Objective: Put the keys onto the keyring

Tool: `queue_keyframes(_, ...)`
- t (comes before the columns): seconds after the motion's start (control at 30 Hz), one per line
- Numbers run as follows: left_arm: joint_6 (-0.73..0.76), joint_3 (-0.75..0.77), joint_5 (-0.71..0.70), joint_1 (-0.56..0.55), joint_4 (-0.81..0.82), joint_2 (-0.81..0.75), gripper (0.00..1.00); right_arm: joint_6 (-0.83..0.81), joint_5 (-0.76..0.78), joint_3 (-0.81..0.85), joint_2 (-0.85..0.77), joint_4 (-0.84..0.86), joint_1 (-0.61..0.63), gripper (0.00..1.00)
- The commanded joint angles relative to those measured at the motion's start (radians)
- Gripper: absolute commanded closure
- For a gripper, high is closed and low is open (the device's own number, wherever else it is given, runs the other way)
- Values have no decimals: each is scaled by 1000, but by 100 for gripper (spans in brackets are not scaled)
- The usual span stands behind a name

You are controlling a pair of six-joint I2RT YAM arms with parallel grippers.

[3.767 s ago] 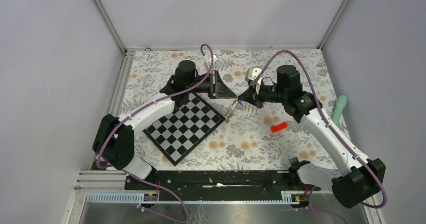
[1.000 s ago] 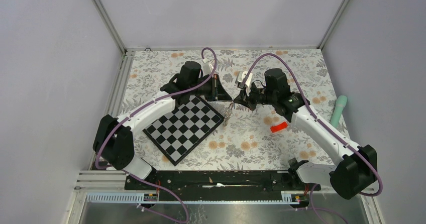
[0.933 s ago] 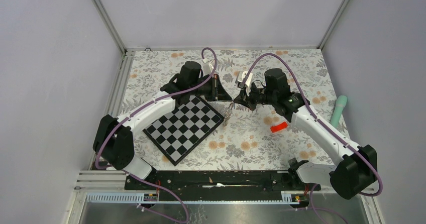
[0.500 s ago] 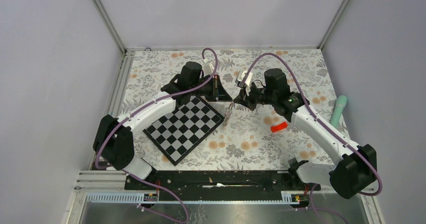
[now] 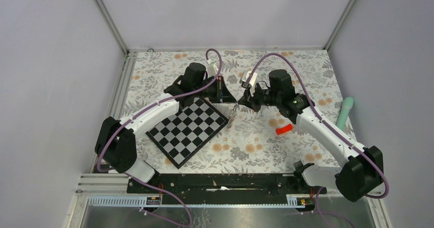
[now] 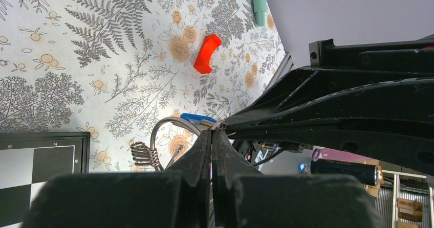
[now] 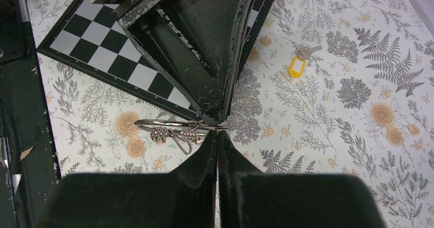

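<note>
— What are you holding at this moment?

— My left gripper [image 6: 212,132] is pinching fully shut on the keyring [image 6: 169,130]; the ring is hanging off its tips above the cloth, just beyond a corner of the chessboard [image 5: 187,131]. My right gripper [image 7: 217,135] is pressing closed too, tip to tip against the left; the blue-capped key [image 6: 197,118] is showing right at its tip, so I am judging that it is gripping that key, though my own wrist view is hiding the pinch.

— And the other key?

— The yellow-headed key [image 7: 298,64] is lying on the cloth, well apart from both grippers.

— What is worrying you?

— Both sets of fingertips are crowding one spot; if I am pushing the blade off the split, it is likely skidding along the wire, twisting the ring in my left pinch, or slipping free and dropping; the coiled wire piece [image 7: 174,134] dangling from the ring is also risking a snag.

— Room to move?

— Open cloth is lying toward the near side and the right; the red piece [image 5: 284,130] is sitting near my right forearm; the board's corner is lying just beside the meeting point.
</note>
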Motion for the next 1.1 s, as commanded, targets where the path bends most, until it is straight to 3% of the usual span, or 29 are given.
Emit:
queue_keyframes(0.0,-5,53,58,-31,30,-4,100,12,40,24,11,86,10,100)
queue_keyframes(0.7,2,47,68,-40,33,1,100,11,77,28,6,91,16,100)
queue_keyframes(1.07,42,43,72,-33,39,-13,100,-120,46,12,-41,5,15,100)
